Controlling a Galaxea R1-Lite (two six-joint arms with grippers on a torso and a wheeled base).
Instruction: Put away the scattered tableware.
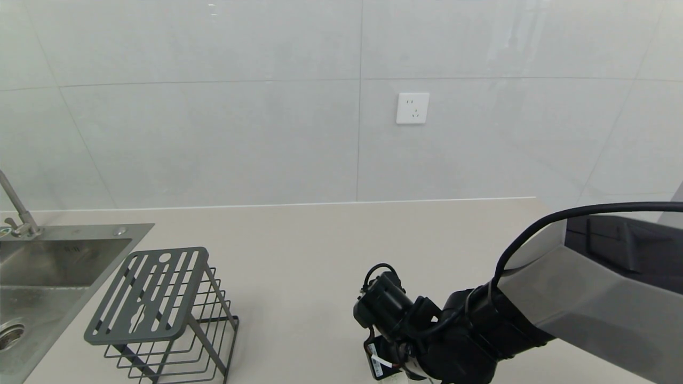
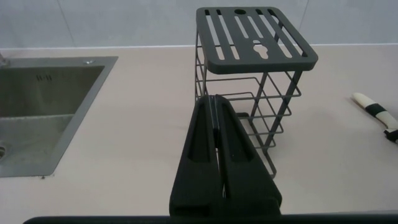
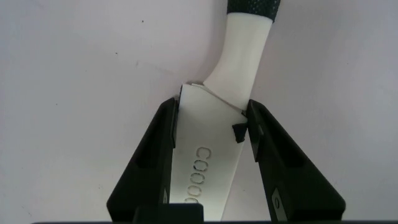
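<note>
A white-bladed knife [image 3: 208, 143] with a white handle [image 3: 245, 37] and a dark band lies on the pale counter. My right gripper [image 3: 211, 109] is shut on the knife, one finger against each edge of the blade near the handle. In the head view that gripper [image 1: 381, 362] points down at the counter's front edge, right of the dark wire rack [image 1: 155, 298]. My left gripper [image 2: 216, 99] is shut on nothing and hovers just in front of the rack [image 2: 255, 43], whose slotted top plate faces up. The knife handle [image 2: 373, 112] lies to the rack's right.
A steel sink [image 1: 48, 266] with a faucet [image 1: 16, 208] lies at the counter's left end, beside the rack. A tiled wall with a socket [image 1: 412, 108] stands behind. Bare counter [image 1: 331, 240] stretches between rack and wall.
</note>
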